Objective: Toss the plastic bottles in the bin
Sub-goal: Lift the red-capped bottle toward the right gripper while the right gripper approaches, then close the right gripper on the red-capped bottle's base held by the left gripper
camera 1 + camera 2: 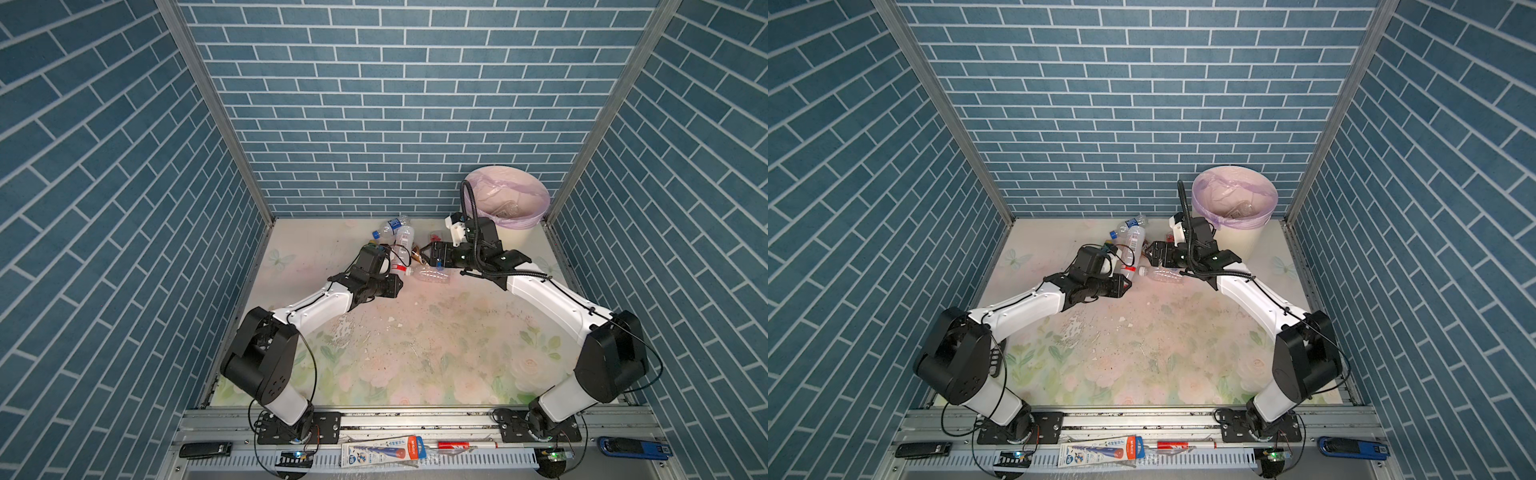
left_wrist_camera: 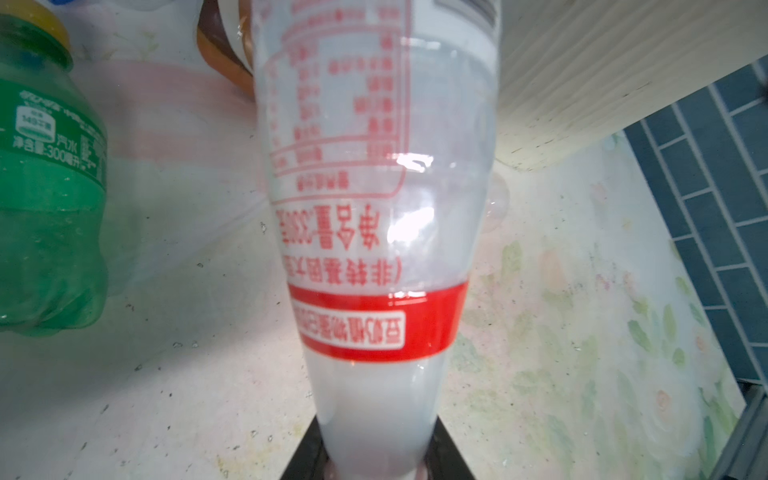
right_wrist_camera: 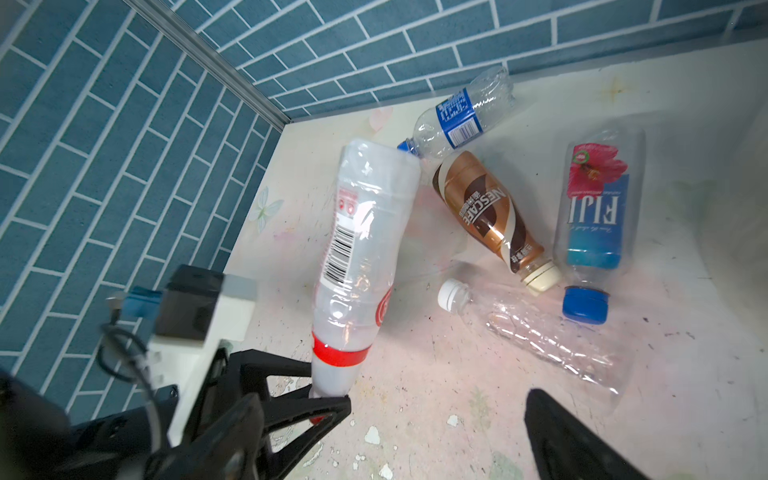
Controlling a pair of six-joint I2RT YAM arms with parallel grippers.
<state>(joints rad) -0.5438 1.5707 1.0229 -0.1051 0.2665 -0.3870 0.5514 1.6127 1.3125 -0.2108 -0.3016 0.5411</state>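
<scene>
Nearest, the left gripper [image 3: 328, 401] is pinched on the neck of a white bottle [image 3: 361, 249] with a red band — cap end in the fingers, base pointing away toward the back wall [image 1: 374, 124], long axis tilted up off the table [image 3: 415, 374]. Just beyond, the right gripper [image 1: 424, 252] hangs with fingers spread above a brown bottle [image 3: 490, 216] lying on its side. Farthest, the bin [image 1: 515, 241] stands in the right back corner — rightward of the held bottle, nearer the right arm.
</scene>
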